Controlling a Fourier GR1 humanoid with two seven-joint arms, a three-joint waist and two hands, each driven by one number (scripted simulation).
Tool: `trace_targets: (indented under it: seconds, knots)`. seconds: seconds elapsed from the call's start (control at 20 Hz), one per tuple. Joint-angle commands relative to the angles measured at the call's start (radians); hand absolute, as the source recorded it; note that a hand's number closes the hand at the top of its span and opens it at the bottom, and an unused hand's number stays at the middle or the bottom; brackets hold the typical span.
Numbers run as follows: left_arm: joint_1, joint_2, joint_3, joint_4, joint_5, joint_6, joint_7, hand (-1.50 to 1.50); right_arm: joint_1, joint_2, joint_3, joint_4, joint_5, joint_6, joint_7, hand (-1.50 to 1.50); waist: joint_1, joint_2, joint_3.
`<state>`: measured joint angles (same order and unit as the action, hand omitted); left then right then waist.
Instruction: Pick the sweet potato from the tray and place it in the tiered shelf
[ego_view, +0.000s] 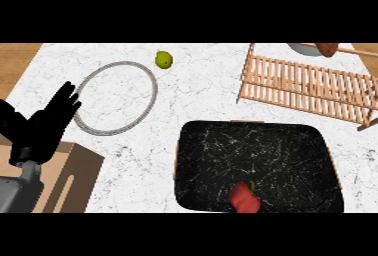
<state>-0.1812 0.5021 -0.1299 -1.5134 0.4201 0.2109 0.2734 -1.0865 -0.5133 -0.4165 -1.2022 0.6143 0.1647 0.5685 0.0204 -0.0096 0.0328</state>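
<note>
The sweet potato (245, 198), reddish and stubby, lies on the black marbled tray (251, 150) close to its near edge, partly cut off by the view's lower limit. The wooden slatted tiered shelf (306, 85) stands at the back right, beyond the tray. My left hand (44, 127) rests open at the left edge with its fingers pointing up, far from the tray and holding nothing. My right hand does not show.
A thin grey ring lies at the back left, with a green lime (164, 59) behind it. A wooden box (74, 172) sits at the lower left under my left forearm. A grey bowl (303, 48) with a red-brown item (327, 48) stands behind the shelf.
</note>
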Motion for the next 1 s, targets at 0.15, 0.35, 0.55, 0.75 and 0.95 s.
trace_targets:
  seconds: [0.15, 0.35, 0.55, 0.75, 0.95]
  knots:
    - [0.142, -0.067, -0.070, 0.093, -0.002, -0.016, -0.002, 0.00, -0.077, 0.026, -0.139, 0.021, -0.117, -0.090, 0.023, -1.50, -0.004, 0.015, -0.034]
    - [0.127, -0.064, -0.065, 0.068, -0.007, 0.017, 0.034, 0.00, -0.082, 0.010, -0.196, 0.028, -0.130, -0.164, 0.026, -1.50, -0.007, 0.014, -0.032]
    - [0.111, -0.068, -0.041, 0.114, 0.015, -0.004, 0.013, 0.00, -0.079, -0.054, -0.215, 0.012, -0.091, -0.215, 0.026, -1.50, -0.027, 0.018, -0.034]
    - [0.142, -0.067, -0.051, 0.077, 0.014, -0.004, 0.008, 0.00, -0.079, -0.141, -0.263, 0.058, -0.047, -0.278, 0.050, -1.50, -0.016, 0.018, -0.034]
    - [0.151, -0.053, -0.037, 0.084, 0.014, -0.003, 0.014, 0.00, -0.040, -0.231, -0.363, 0.051, -0.090, -0.274, 0.059, -1.50, -0.038, 0.014, -0.033]
